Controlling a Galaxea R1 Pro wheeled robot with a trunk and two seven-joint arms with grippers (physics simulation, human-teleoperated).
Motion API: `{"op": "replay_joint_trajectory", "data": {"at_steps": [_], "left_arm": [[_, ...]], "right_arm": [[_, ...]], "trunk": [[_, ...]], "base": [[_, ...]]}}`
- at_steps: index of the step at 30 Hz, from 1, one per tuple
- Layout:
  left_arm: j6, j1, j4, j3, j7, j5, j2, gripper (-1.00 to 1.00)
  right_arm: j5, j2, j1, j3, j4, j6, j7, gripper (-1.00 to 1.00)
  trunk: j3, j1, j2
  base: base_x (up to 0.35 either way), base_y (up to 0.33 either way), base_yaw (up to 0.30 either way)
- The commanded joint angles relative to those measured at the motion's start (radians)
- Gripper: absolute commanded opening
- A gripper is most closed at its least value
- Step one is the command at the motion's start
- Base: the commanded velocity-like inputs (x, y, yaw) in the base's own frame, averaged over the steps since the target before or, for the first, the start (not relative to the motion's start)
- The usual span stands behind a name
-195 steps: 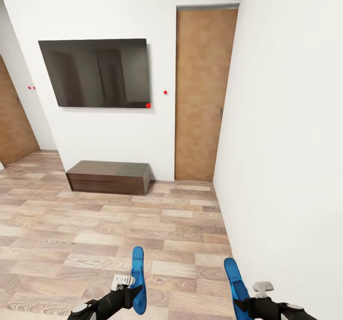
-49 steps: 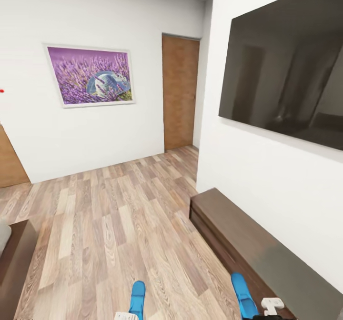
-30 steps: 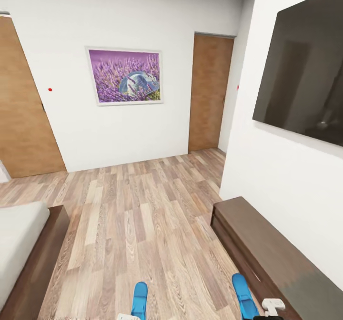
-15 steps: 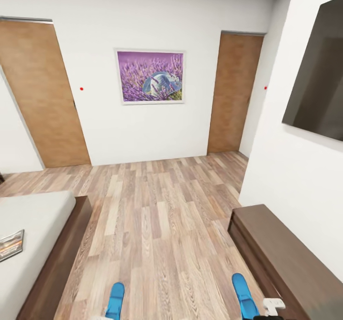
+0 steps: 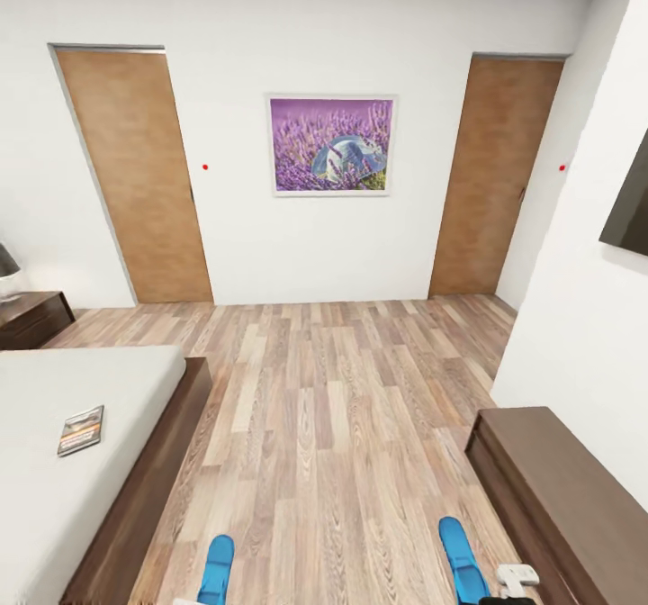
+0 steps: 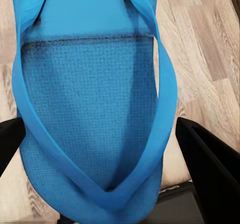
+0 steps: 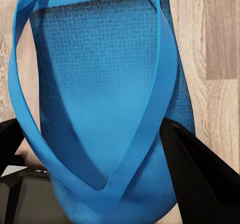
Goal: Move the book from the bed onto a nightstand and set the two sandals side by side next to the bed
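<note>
White walls and a brown wood floor (image 5: 333, 425) are filling the bedroom, with two wooden doors and a purple flower picture (image 5: 332, 145) hanging between them. The bed (image 5: 135, 488) is sitting low at the left side of the head view, and the book (image 5: 81, 429) is lying flat on its pale mattress, near the edge. A dark nightstand (image 5: 31, 315) is standing in the far corner past the bed, with part of a lamp on it. A long low cabinet (image 5: 567, 497) is running along the wall on the right.

The left pincer (image 6: 100, 139) is clamping one blue sandal (image 6: 92, 99), with a dark finger pressing on each side of it. The right pincer (image 7: 100, 149) is gripping the other sandal (image 7: 102, 94) the same way. Both sandal tips are poking up at the bottom of the head view (well apart from each other).

Nothing looks finished yet. The sandals are being carried, not sitting on the floor by the bed, and the book is waiting on the bed for its trip to a nightstand.
</note>
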Motion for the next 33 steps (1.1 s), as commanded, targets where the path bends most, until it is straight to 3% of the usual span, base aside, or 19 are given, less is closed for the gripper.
{"op": "replay_joint_trajectory", "data": {"at_steps": [1,15,33], "left_arm": [[-0.004,-0.001,0.001,0.008,-0.003,-0.008,0.000,-1.00],[-0.007,-0.001,0.003,0.010,-0.003,-0.006,-0.001,-1.00],[-0.005,-0.001,0.003,0.010,-0.003,-0.007,-0.020,-1.00]], "right_arm": [[-0.011,0.000,-0.002,0.007,0.004,-0.002,0.005,-1.00],[-0.011,0.000,-0.002,0.007,0.002,-0.002,0.009,-1.00],[-0.011,0.000,-0.002,0.007,0.001,-0.002,0.014,-1.00]], "trunk": [[-0.002,0.001,-0.002],[-0.002,0.001,-0.002],[-0.007,0.001,-0.002]], "base": [[0.000,0.000,0.288],[0.000,0.000,0.103],[0.000,0.000,0.224]]}}
